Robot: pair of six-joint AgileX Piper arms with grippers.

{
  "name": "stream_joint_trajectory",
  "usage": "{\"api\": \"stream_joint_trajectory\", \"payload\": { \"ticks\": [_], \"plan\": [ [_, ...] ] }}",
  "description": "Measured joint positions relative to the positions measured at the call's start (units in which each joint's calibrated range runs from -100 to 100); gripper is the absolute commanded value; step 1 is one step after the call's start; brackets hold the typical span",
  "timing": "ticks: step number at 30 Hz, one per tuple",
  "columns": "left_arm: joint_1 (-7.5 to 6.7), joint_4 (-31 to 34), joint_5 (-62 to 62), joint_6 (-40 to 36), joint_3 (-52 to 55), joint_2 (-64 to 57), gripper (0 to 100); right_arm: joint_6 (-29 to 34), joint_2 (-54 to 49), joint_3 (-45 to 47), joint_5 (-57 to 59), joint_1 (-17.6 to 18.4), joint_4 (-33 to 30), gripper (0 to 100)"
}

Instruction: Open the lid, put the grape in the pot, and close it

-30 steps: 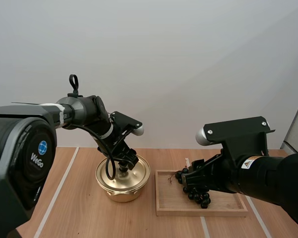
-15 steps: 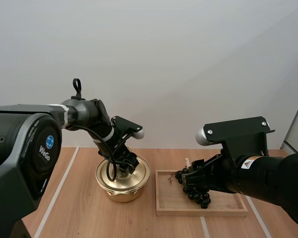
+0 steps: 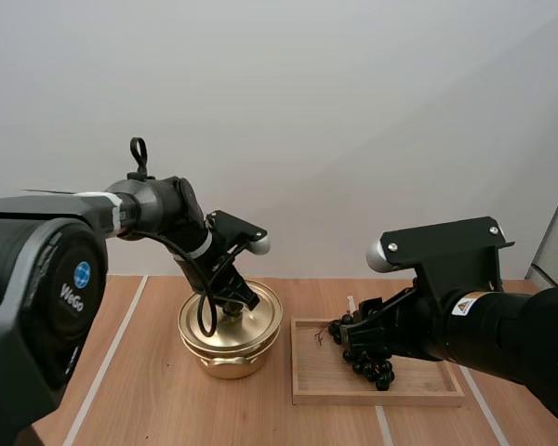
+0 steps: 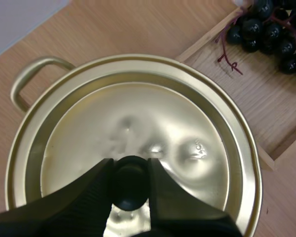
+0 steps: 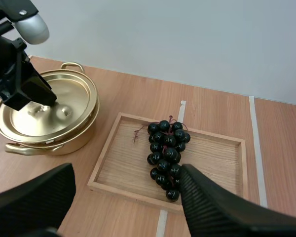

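The lid point(image 4: 138, 118) covers the gold pot point(image 5: 64, 140) slightly askew, hiding the inside; whether it touches the rim is hard to tell. The left gripper point(image 4: 130, 173) pinches the lid's dark knob point(image 4: 129, 192), half hidden by the fingers. Right of the pot, the grapes point(image 5: 167, 148) lie in the wooden tray point(image 5: 212, 153). The right gripper point(image 5: 127, 170) hovers at the tray's near side, jaws wide, its fingers cut off.

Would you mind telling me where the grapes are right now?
The grapes lie in the tray, right of the pot in the high view, just ahead of the open right gripper.
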Motion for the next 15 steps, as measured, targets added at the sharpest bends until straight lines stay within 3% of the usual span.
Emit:
{"api": "stream_joint_trajectory", "payload": {
  "ticks": [15],
  "plan": [
    [0.0, 0.0, 8.51, -0.1, -16.4, -31.6, 0, -2.18, 14.15, -0.14, -11.03, 0.0, 0.47, 100]
  ]
}}
